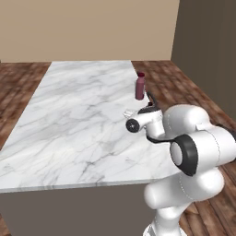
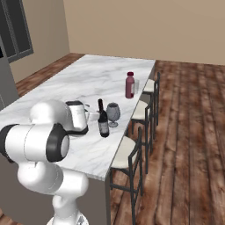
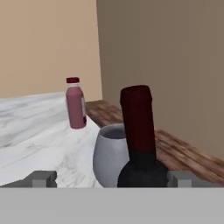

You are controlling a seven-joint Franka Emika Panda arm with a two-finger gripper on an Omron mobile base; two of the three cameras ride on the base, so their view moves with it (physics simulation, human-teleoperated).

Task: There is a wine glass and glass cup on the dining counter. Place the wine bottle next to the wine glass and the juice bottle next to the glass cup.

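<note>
Dark wine bottle [image 3: 139,144] stands beyond the wide-open tool's [image 3: 111,178] fingertips, ungripped.

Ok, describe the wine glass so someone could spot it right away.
On the long marble dining counter, look along the edge with the stools. The wine glass stands beside the slim dark wine bottle: smoky grey, round-bowled, stemmed.

Even, flat rendered light in all views, no visible source. Dining counter [image 1: 78,120] marble top reads bright with no glare spots. Shadows are faint: only a soft dark patch under the wine bottle [image 2: 103,119] near the counter's right edge. Walls evenly lit, the side wall darker. Hand view is soft (low-res look), with the juice bottle [image 3: 75,104] slightly fuzzy. No edge distortion seen.
</note>
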